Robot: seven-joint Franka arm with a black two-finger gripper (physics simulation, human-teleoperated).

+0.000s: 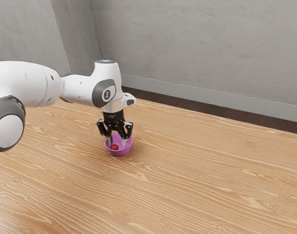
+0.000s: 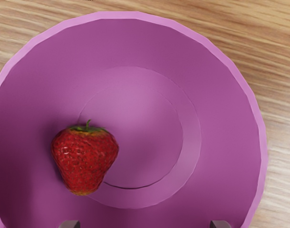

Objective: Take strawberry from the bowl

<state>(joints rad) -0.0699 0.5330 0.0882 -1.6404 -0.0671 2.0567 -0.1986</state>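
Facing grey walls (image 1: 197,48) — a wooden table (image 1: 212,185).

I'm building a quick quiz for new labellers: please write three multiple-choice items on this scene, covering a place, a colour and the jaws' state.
1. Where is the strawberry?
A) On the wooden table
B) Inside the bowl
C) Balanced on the bowl's rim

2. What colour is the bowl?
A) Green
B) White
C) Purple

3. How do the jaws stand?
A) Open
B) Shut on the strawberry
C) Shut on the bowl's rim

Answers:
1 B: the wrist view shows it lying within the bowl's wall.
2 C: its inside and rim are purple in the wrist view.
3 A: the exterior view shows the jaws spread apart, gripping nothing.
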